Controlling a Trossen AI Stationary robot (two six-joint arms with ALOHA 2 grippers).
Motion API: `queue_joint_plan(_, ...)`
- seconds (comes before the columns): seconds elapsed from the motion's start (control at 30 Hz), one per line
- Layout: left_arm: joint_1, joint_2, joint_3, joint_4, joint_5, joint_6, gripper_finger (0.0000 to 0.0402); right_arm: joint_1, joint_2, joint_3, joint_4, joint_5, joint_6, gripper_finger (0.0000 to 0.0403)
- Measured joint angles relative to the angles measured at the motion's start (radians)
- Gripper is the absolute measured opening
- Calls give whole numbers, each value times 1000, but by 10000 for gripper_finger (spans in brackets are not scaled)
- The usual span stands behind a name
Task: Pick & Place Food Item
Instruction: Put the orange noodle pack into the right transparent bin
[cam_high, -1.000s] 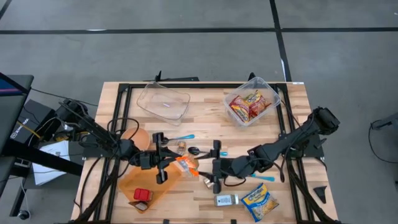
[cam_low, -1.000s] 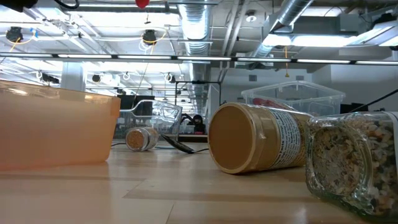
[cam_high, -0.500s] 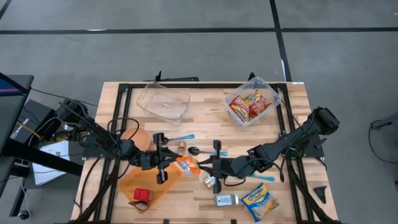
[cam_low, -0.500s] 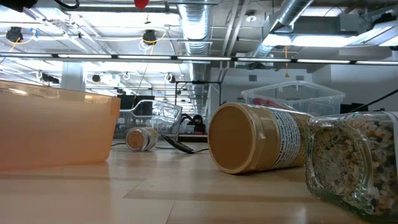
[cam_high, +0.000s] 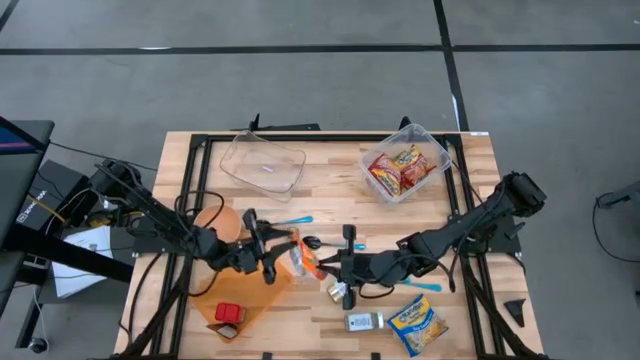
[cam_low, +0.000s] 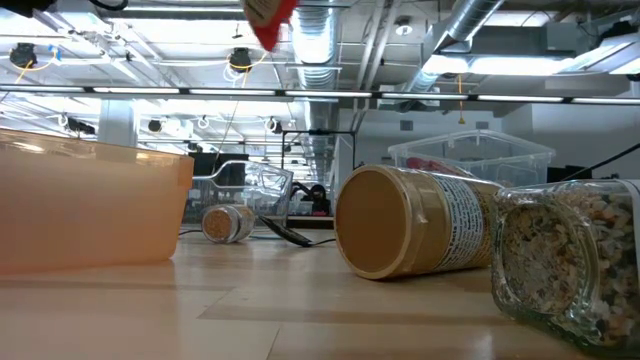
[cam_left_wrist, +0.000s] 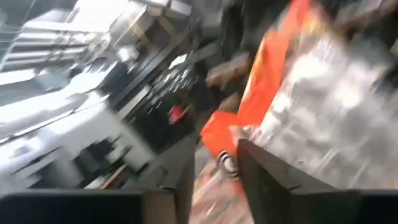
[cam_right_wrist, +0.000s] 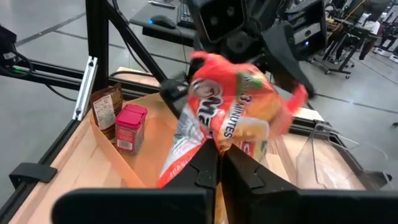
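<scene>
An orange and white food packet hangs above the table's middle, between my two grippers. In the right wrist view the packet stands up beyond my right gripper, which is shut on it. My right gripper comes from the table's right. My left gripper comes from the left, and the left wrist view shows it open, with the blurred packet close ahead. In the low view, the packet's corner shows at the top edge. My right gripper pinches the packet's lower end between its two fingers, coming nearly level from the table's right side. The packet is lifted clear of the table and stands tilted above and beyond the fingers. My left gripper's fingers stand by the packet's edge; I cannot tell whether they touch it.
An orange bin at the near left holds a red tin. At the far edge stand a clear container and another with packets. A jar, a yellow packet and blue spoons lie around.
My right gripper has shut on the packet's end. My left gripper has rolled its wrist while moving a little sideways and down. The packet has turned from lying flat to standing on edge between the grippers, and its corner has come into the top of the low view.
</scene>
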Motion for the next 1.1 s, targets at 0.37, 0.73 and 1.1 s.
queue_joint_plan(0.37,-43,0,0,-70,-438,332,213,29,-3,19,-80,174,20,2)
queue_joint_plan(0.73,-155,-92,6,-55,-455,363,195,115,-3,165,-510,446,300,1)
queue_joint_plan(1.1,-359,-257,7,-58,-348,267,162,98,-3,232,-1047,523,739,0)
